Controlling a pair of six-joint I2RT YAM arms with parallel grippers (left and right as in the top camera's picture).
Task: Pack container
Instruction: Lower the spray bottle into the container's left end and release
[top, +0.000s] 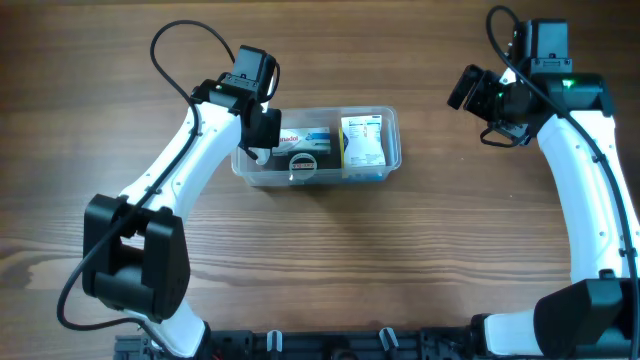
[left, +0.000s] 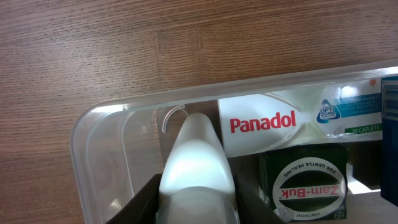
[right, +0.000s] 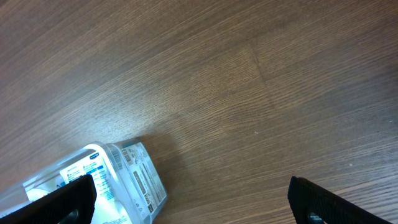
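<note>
1. The container (top: 392, 150), at mid-worktop (top: 320, 260), holds a Panadol box (left: 264, 121), a Zam-Buk pack (left: 311, 186) and a white box (top: 362, 140).
2. The left gripper (top: 262, 140) has its jaws opening around a white item (left: 196, 155) at the container's left end, releasing it.
3. The right gripper (right: 189, 186), far right, has its jaws apart and empty.

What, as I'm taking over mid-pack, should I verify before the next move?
1. Left pincer opening around the white item: ok.
2. White item inside the container, at its bare end: ok.
3. White item resting on the container floor: cannot tell.
4. Panadol box and Zam-Buk pack lying clear of that end: ok.
5. Right pincer open, apart from the container: ok.
6. Container upright on the table: ok.
</note>
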